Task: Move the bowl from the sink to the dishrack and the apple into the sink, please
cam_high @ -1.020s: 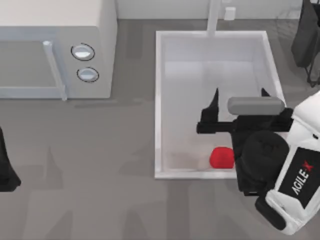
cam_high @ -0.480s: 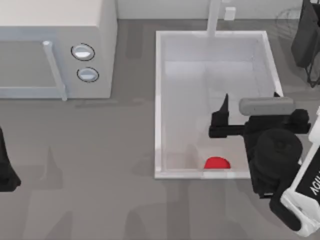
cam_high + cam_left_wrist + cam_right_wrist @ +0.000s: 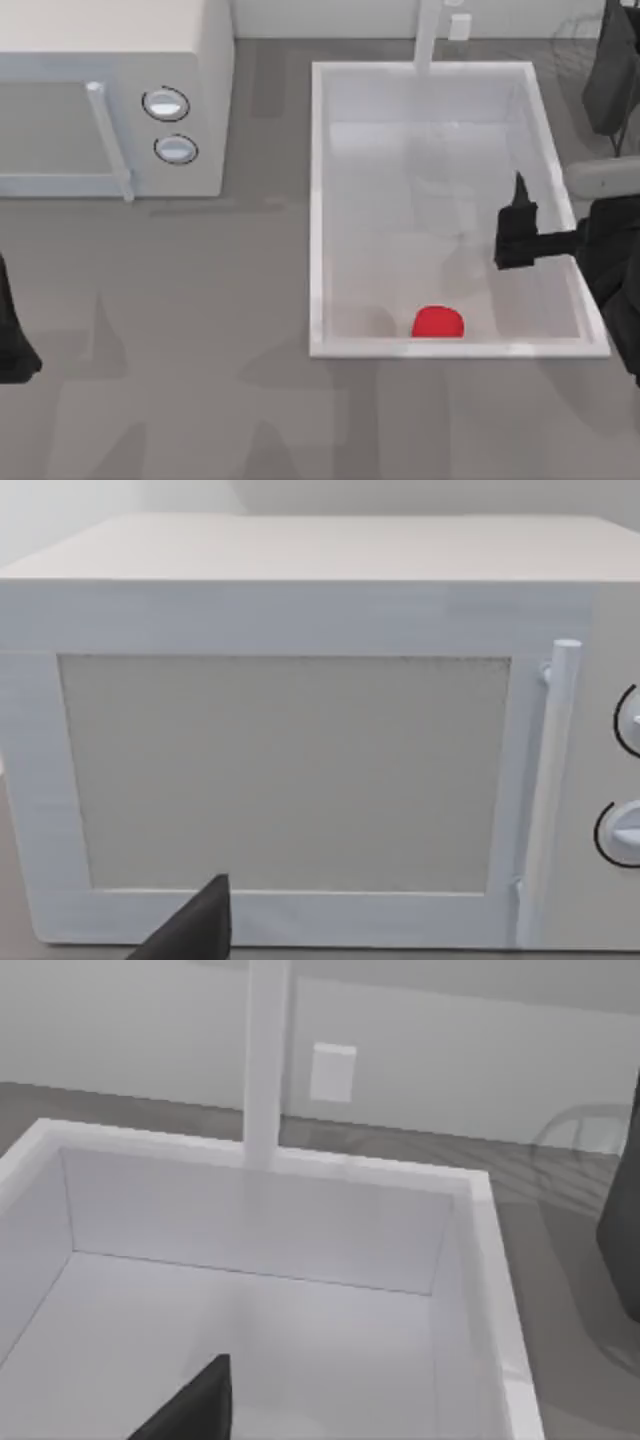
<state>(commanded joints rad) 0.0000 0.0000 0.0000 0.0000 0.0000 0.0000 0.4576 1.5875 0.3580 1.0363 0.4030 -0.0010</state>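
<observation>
The red apple [image 3: 438, 322] lies inside the white sink [image 3: 316, 200], against its front wall. My right gripper [image 3: 562, 212] hovers over the sink's right rim. It is open and empty, with one dark finger [image 3: 517, 215] over the basin. In the right wrist view that fingertip [image 3: 200, 1400] hangs above the bare sink floor [image 3: 250, 1320]. The bowl is out of view. Thin wires of the dishrack [image 3: 578, 30] show at the back right corner, and again as the dishrack [image 3: 582, 1125] past the sink. My left gripper [image 3: 10, 345] is parked, open, at the table's left edge.
A white microwave [image 3: 110, 40] with two round knobs stands at the back left, and the left wrist view faces the microwave door [image 3: 300, 770]. The faucet [image 3: 428, 35] rises behind the sink. A dark bulky shape [image 3: 612, 70] stands by the dishrack.
My right arm has drawn away to the right, off the sink's front area. The apple, beside the gripper a second ago, has settled against the front wall.
</observation>
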